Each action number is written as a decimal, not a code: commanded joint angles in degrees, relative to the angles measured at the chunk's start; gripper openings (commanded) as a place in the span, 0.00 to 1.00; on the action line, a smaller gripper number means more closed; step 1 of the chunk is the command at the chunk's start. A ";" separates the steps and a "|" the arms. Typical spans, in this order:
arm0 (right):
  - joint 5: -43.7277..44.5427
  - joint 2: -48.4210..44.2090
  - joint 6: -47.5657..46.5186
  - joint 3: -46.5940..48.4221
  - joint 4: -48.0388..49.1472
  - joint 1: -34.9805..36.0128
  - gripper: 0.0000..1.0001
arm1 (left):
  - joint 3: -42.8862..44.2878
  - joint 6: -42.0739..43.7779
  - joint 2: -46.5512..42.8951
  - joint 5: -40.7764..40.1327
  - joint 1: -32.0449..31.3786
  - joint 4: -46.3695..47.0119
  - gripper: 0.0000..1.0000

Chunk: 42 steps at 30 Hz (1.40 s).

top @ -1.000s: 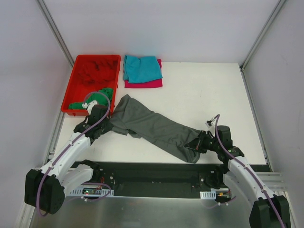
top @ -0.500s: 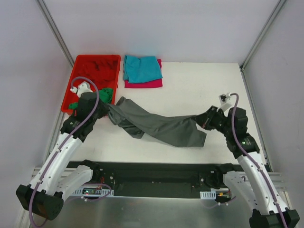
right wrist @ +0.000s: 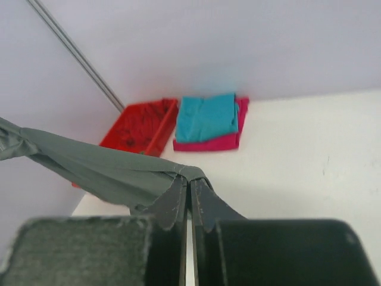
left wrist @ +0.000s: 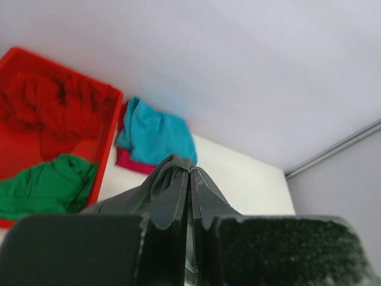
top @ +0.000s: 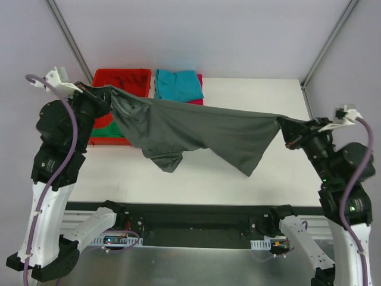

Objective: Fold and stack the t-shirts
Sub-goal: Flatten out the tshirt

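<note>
The dark grey t-shirt [top: 196, 134] hangs stretched in the air between both grippers, high above the table. My left gripper [top: 105, 95] is shut on its left end; the pinched cloth [left wrist: 172, 170] shows in the left wrist view. My right gripper [top: 287, 128] is shut on its right end [right wrist: 193, 173]. The teal t-shirt [top: 178, 83] lies folded on the folded magenta t-shirt [top: 189, 102] at the table's back. The red t-shirt [left wrist: 53, 113] and green t-shirt [left wrist: 47, 185] lie crumpled in the bin.
The red plastic bin [top: 119, 74] stands at the back left of the white table [top: 250, 101], partly hidden by the left arm. Metal frame posts rise at the back corners. A black rail runs along the near edge.
Both arms have risen and moved apart. The dark grey shirt went from lying on the table to hanging taut in the air between the grippers.
</note>
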 commanded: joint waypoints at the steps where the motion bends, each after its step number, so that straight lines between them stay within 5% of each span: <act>1: 2.78 -2.07 -3.30 9.62 -1.85 -0.27 0.00 | 9.02 4.66 -2.29 3.74 0.27 0.93 0.00; 11: -1.10 -2.33 -4.79 25.97 -6.16 -0.27 0.00 | 25.37 7.21 -2.82 14.64 0.27 0.93 0.00; 18: 12.14 2.14 -8.22 28.27 -10.11 -0.27 0.01 | 29.87 7.47 5.16 16.23 0.27 0.93 0.00; 25: 33.16 12.94 -13.84 15.38 -8.89 -0.45 0.00 | 23.90 11.33 24.47 12.28 0.27 0.93 0.04; 29: 31.53 21.64 -17.46 0.19 1.63 -3.08 0.01 | 23.71 13.54 44.66 14.90 0.18 0.76 0.10; 30: 29.86 24.19 -16.32 -3.77 4.45 -4.48 0.00 | 24.15 13.71 48.73 16.22 0.18 0.84 0.18; 31: 27.93 27.17 -15.09 -6.68 7.00 -6.41 0.01 | 24.68 13.63 53.12 17.88 0.18 0.76 0.38; 32: 25.56 29.98 -13.95 -9.41 9.90 -8.25 0.09 | 25.55 13.36 56.47 18.16 0.18 0.41 0.66; 34: 21.95 36.49 -12.53 -10.14 10.63 -12.03 0.43 | 28.10 13.27 61.84 17.73 0.18 -1.43 0.99; 35: 21.15 40.00 -12.79 -9.01 9.76 -12.57 0.64 | 28.72 13.27 62.82 17.03 0.09 -1.79 0.99; 39: 22.38 46.79 -12.71 -3.82 4.48 -12.67 0.84 | 27.06 12.14 62.05 16.67 -0.08 -1.88 0.99; 40: 21.77 46.97 -12.27 -3.72 4.30 -12.67 0.99 | 25.75 11.70 61.35 15.10 -0.43 -1.88 0.99; 42: 20.27 46.19 -11.57 -4.33 4.13 -12.67 0.96 | 22.68 11.08 59.24 15.09 -1.31 -1.88 0.99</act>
